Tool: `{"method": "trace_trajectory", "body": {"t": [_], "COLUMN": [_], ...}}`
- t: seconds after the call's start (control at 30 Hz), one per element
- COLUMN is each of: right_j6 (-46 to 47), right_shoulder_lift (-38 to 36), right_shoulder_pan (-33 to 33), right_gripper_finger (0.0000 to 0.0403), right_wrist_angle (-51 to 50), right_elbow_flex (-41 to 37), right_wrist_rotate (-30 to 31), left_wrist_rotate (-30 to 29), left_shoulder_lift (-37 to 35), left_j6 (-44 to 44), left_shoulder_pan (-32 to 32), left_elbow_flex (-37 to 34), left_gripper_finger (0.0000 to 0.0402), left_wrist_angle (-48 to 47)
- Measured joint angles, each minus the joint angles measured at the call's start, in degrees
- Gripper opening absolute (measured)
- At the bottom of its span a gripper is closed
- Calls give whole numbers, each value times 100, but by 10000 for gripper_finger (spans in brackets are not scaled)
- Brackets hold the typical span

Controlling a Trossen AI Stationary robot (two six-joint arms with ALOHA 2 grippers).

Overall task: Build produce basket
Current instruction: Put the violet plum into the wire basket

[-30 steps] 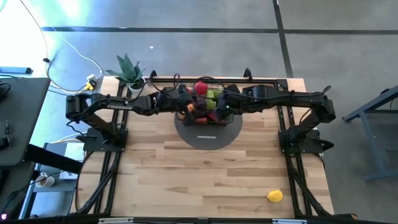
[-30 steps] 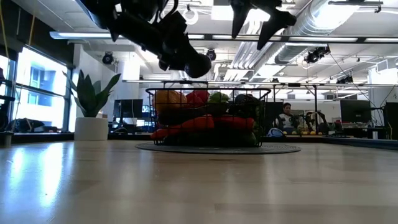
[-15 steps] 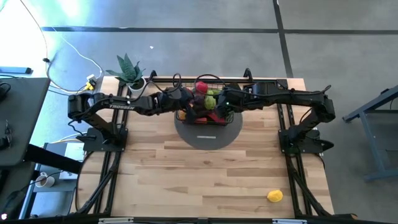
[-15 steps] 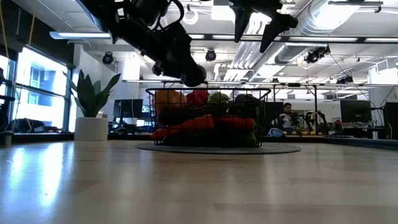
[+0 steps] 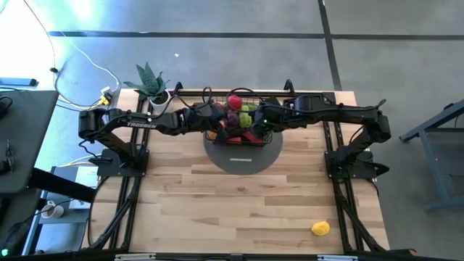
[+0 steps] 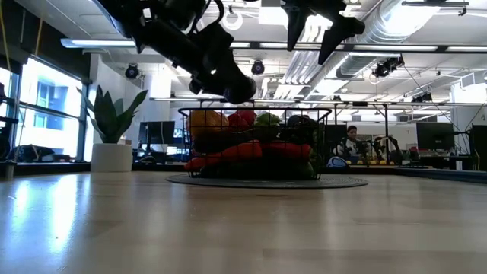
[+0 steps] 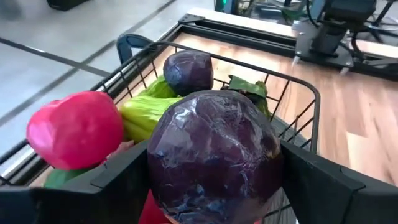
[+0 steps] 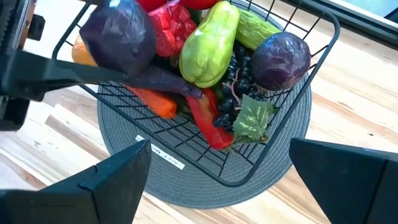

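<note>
left gripper (image 7: 214, 180) clamped on a purple cabbage (image 7: 214, 155), hovering above the wire basket (image 5: 241, 122) at table's far middle. right gripper (image 8: 217, 177) over the basket too, fingers spread wide, empty. produce inside: green pear (image 8: 208, 43), second purple cabbage (image 8: 280, 61), grapes (image 8: 231, 84).

Table (image 5: 239, 203): pale wood planks, satin sheen, grain visible; strong glare across it in the low view. Basket (image 8: 292, 118): thin black wire, matt. Disc (image 8: 273, 174) under it: grey woven cloth, ribbed in rings. My left gripper (image 7: 211, 168): fingers (image 7: 323, 186) of matt black plastic, closed round a purple cabbage (image 7: 214, 155) with a crinkled, glossy plastic skin. Pink fruit (image 7: 74, 129), left of that frame: smooth, soft sheen. Green pear-shaped piece (image 8: 208, 43): smooth glossy plastic. Grapes (image 8: 233, 81): dark, beaded. Leaf (image 8: 252, 118): matt cloth-like. My right gripper (image 8: 217, 180): matt black fingers, set wide.
</note>
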Motion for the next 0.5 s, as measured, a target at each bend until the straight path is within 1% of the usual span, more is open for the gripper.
{"method": "trace_trajectory", "body": {"t": [0.1,0.33,0.5], "right_j6": [-2,0,0], "right_shoulder_lift": [0,0,2], "right_shoulder_pan": [0,0,2], "right_gripper_finger": [364,364,364], "right_wrist_angle": [-61,-119,-118], "right_elbow_flex": [0,1,2], "right_wrist_rotate": [-4,-63,-63], "left_wrist_rotate": [161,1020,1077], "left_shoulder_lift": [0,0,0], "left_j6": [-117,-172,-585], "left_shoulder_pan": [33,205,219], "left_elbow_flex": [0,0,2], "left_gripper_finger": [306,306,306], "left_wrist_angle": [-2,-15,-24]}}
